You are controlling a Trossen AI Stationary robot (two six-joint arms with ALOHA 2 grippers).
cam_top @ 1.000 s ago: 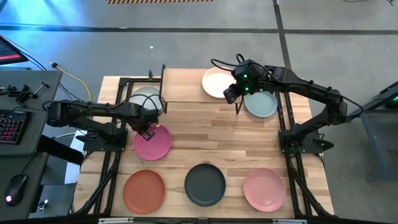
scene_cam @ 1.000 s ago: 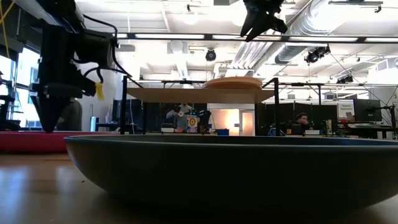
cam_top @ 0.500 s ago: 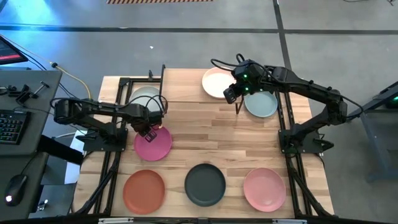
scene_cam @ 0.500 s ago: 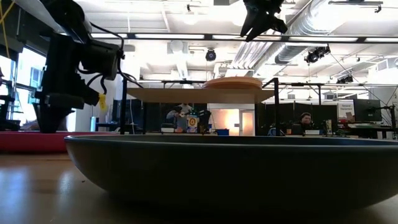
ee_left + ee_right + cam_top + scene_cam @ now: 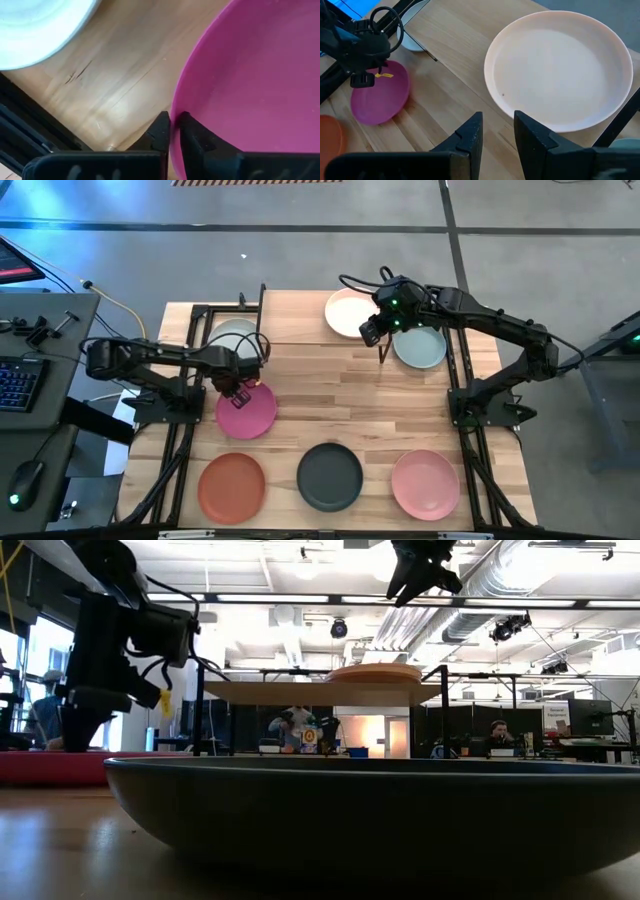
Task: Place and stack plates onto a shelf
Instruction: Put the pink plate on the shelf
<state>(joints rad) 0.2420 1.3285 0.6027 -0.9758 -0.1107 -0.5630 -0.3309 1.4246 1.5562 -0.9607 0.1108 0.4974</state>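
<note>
The magenta plate (image 5: 250, 412) lies on the table at the left. My left gripper (image 5: 238, 391) is shut on its far-left rim; it also shows in the low view (image 5: 80, 735). The shelf (image 5: 300, 315) stands at the table's far edge, and a peach plate (image 5: 348, 313) rests on its top. My right gripper (image 5: 371, 332) hangs open and empty above the shelf, beside the peach plate (image 5: 557, 67). One pale grey-green plate (image 5: 234, 334) lies at the far left, another (image 5: 422, 348) at the far right. My left gripper pinches the magenta plate's rim (image 5: 176, 107) between its two fingers, one finger inside the plate and one outside. The fingers come from above, pointing down. The plate's underside lies on the table.
A terracotta plate (image 5: 232, 487), a charcoal plate (image 5: 330, 476) and a pink plate (image 5: 425, 484) lie in a row along the near edge. The charcoal plate (image 5: 370, 810) fills the front of the low view. Black arm frames run along both sides of the table.
My left arm has shifted a little at the magenta plate's rim, and its gripper has tipped slightly. The plate has stayed on the table.
</note>
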